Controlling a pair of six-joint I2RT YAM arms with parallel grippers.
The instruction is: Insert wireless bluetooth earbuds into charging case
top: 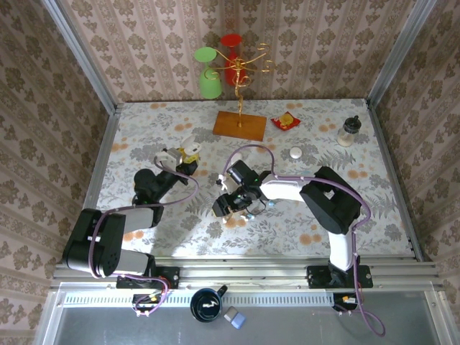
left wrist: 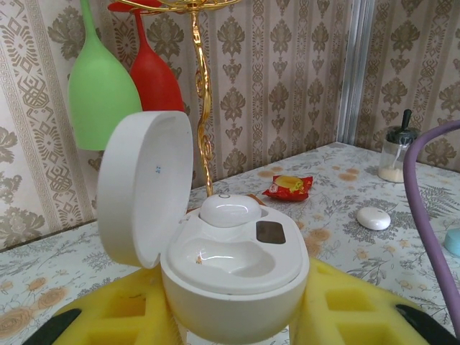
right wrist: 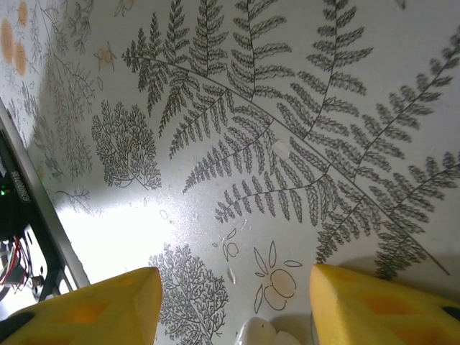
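my left gripper (left wrist: pixel 233 316) is clenched on the charging case (left wrist: pixel 233 280), its yellow pads (left wrist: pixel 136 309) pressed to either side of the white body. the case sits upright with its lid (left wrist: pixel 144 187) swung open to the left. one earbud (left wrist: pixel 230 210) rests in the far socket, and the near socket (left wrist: pixel 226 257) is empty. on the table (left wrist: pixel 345 244) beyond the case i see a shut white case (left wrist: pixel 374 218), a red packet (left wrist: pixel 287 187) and a small jar (left wrist: pixel 394 154). a green glass (left wrist: pixel 100 86) and a red glass (left wrist: pixel 154 72) hang from a gold stand (left wrist: pixel 201 108) behind. my right gripper (right wrist: pixel 233 287) hangs low over the fern-print table, fingers (right wrist: pixel 93 309) spread and grasping nothing. a loose earbud (right wrist: pixel 262 334) lies on the table between them, nearer the right finger; i cannot tell if it touches that finger.
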